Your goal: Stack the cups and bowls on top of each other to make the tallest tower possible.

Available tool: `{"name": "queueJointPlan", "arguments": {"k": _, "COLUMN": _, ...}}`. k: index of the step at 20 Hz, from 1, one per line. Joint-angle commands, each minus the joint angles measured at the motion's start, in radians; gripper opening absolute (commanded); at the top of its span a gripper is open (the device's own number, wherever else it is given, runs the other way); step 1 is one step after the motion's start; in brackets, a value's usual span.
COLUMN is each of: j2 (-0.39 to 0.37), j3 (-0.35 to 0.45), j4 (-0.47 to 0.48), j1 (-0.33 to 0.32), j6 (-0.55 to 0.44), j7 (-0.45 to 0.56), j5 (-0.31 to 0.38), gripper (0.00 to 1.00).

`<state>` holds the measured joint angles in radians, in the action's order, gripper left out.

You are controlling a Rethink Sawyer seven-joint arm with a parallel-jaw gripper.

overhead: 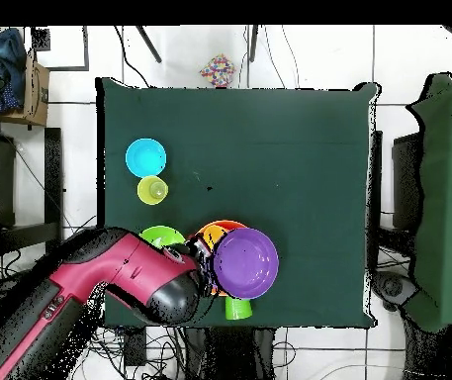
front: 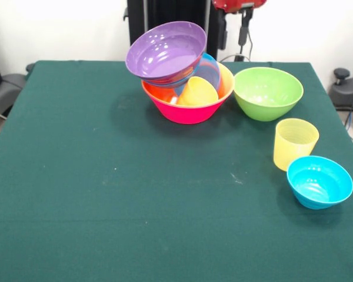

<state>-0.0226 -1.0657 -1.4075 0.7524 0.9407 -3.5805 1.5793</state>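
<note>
The tower stands at the table's far middle: a pink bowl holds an orange bowl, a tipped yellow-orange cup and a blue bowl, with the purple bowl tilted on top. From overhead the purple bowl covers most of it. A green bowl sits beside the tower. A pale yellow ribbed cup and a small blue bowl stand nearer the front right. A green cup shows only from overhead, behind the tower. My gripper hangs at the top edge, above and behind the green bowl.
The red arm reaches over the table's far-right corner from overhead, covering part of the green bowl. The green tablecloth covers the table. Black chairs and cables surround it. A small colourful object lies beyond the near edge.
</note>
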Motion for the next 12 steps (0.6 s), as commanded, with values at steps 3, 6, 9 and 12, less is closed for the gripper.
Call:
{"name": "queueJointPlan", "arguments": {"k": 3, "j2": -0.168, "j3": 0.171, "j4": -0.006, "j1": -0.111, "j6": 0.238, "j7": 0.129, "j5": 0.076, "gripper": 1.00}}
{"name": "queueJointPlan", "arguments": {"k": 6, "j2": -0.151, "j3": 0.185, "j4": 0.000, "j1": -0.098, "j6": 0.208, "j7": 0.119, "j5": 0.058, "gripper": 1.00}}
{"name": "queueJointPlan", "arguments": {"k": 9, "j2": -0.116, "j3": 0.201, "j4": 0.020, "j1": -0.076, "j6": 0.152, "j7": 0.070, "j5": 0.020, "gripper": 1.00}}
{"name": "queueJointPlan", "arguments": {"k": 12, "j2": -0.085, "j3": 0.205, "j4": 0.042, "j1": -0.062, "j6": 0.100, "j7": 0.030, "j5": -0.001, "gripper": 1.00}}
